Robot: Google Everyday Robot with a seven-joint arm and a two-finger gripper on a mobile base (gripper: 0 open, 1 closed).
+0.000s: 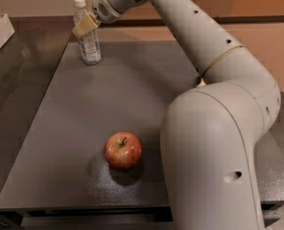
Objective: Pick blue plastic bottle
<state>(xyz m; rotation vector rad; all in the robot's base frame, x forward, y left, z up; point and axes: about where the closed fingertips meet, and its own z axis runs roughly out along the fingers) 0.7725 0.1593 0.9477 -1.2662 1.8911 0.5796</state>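
Robot lab: grey tabletop (132,90) beneath the hand (84,25)

The gripper (86,25) (far left) partly hides the blue plastic bottle (90,50).

Gripper (86,24) beside bottle (90,50); apple (123,150) well apart

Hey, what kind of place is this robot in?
Likely an office kitchenette or test counter: a dark grey countertop holding an apple and the blue plastic bottle, with the gripper by its upper part.
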